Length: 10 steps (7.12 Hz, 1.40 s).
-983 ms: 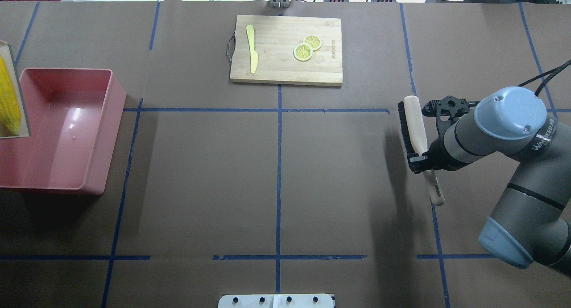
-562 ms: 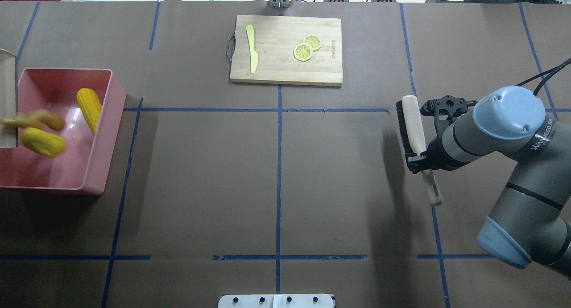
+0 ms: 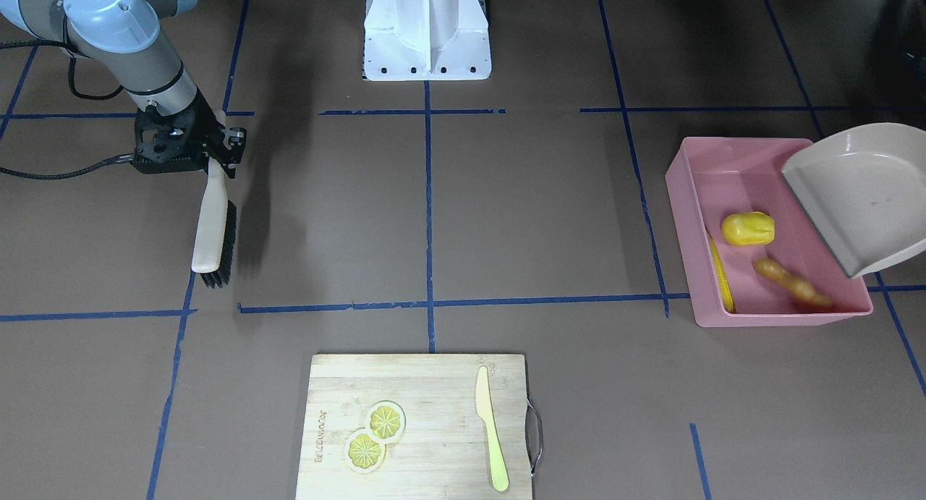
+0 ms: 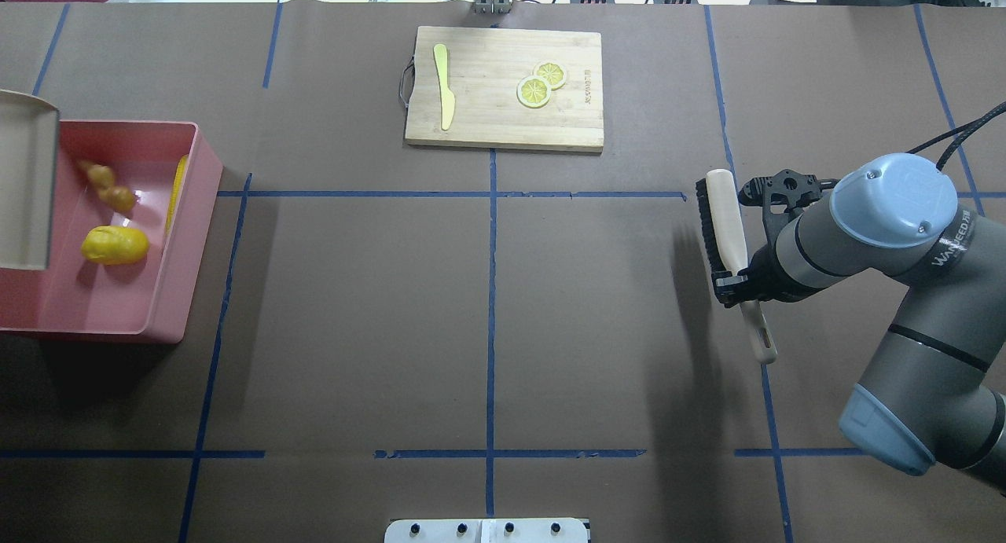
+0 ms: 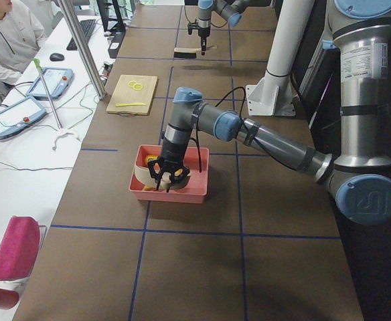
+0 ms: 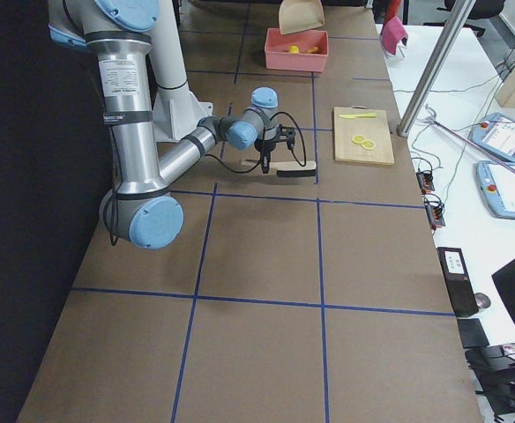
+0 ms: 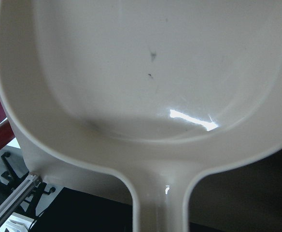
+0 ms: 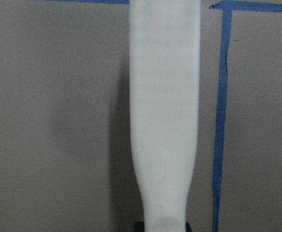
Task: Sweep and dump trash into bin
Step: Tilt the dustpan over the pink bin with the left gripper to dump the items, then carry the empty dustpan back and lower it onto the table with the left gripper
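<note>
1. The potato-like lump (image 4: 115, 244) lies on the floor of the bin (image 4: 102, 303) near its middle. The ginger root (image 4: 106, 186) is at the lump's 12 o'clock, and the corn cob (image 4: 180, 191) stands on edge against the wall at 2 o'clock.
2. From overhead the bin sits at 9 o'clock on the counter (image 4: 354, 331). A beige dustpan (image 4: 27, 181) hangs tilted over its 9 o'clock side.
3. The counter is brown paper gridded with blue tape (image 4: 490, 291). At 12 o'clock lies a wooden cutting board (image 4: 503, 126) bearing two lemon slices (image 4: 541, 83) and a pale yellow knife (image 4: 444, 83).
4. Past the 12 o'clock edge stands a white desk (image 5: 21, 167) with tablets (image 5: 51, 81) and a seated person (image 5: 5, 33).
5. The left arm (image 5: 269, 140) stretches low across the counter, its wrist pointing down over the bin. The left pincer (image 5: 167, 175) holds the dustpan by its handle.
6. The right arm (image 4: 904, 236) is folded at 3 o'clock. The right pincer (image 4: 743, 282) is clamped on the pale handle of a brush (image 4: 721, 213), whose bristles face 9 o'clock.
</note>
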Each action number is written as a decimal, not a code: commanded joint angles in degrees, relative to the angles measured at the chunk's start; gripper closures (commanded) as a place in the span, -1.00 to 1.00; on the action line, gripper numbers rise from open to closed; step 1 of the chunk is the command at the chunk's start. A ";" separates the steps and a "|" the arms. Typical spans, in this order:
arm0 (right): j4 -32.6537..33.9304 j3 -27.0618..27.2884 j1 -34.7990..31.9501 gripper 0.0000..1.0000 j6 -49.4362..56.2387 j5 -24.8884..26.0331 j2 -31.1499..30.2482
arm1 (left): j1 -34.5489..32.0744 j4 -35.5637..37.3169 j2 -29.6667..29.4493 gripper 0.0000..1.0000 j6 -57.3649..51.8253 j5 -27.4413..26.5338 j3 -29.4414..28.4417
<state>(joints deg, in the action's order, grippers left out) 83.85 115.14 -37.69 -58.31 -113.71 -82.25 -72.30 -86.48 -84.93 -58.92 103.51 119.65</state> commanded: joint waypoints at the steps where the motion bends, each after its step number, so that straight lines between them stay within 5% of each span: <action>1: 0.00 0.00 0.34 1.00 -0.14 0.07 0.07 | -0.03 0.08 -5.21 1.00 8.78 13.85 0.76; 3: 0.00 0.00 0.60 1.00 -0.14 0.16 0.24 | 3.28 0.08 -12.85 1.00 19.32 18.65 1.02; 4: 0.00 -0.09 0.95 1.00 -0.23 0.16 0.51 | 11.84 0.08 -15.42 1.00 22.33 17.26 0.94; 6: 0.00 -0.35 2.00 1.00 -0.40 1.99 0.51 | 26.53 0.08 -18.59 0.94 28.50 8.94 0.15; 8: -0.09 -0.79 2.27 1.00 -0.49 2.61 0.60 | 34.73 0.17 -23.76 0.87 38.38 7.32 -3.34; 10: -0.09 -0.79 2.36 1.00 -0.49 2.70 0.60 | 41.42 0.08 -27.30 0.77 40.90 -1.08 -6.44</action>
<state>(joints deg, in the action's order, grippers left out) 83.76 114.38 -35.39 -58.79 -111.14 -81.66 -35.01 -86.37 -110.53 -19.73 106.96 114.76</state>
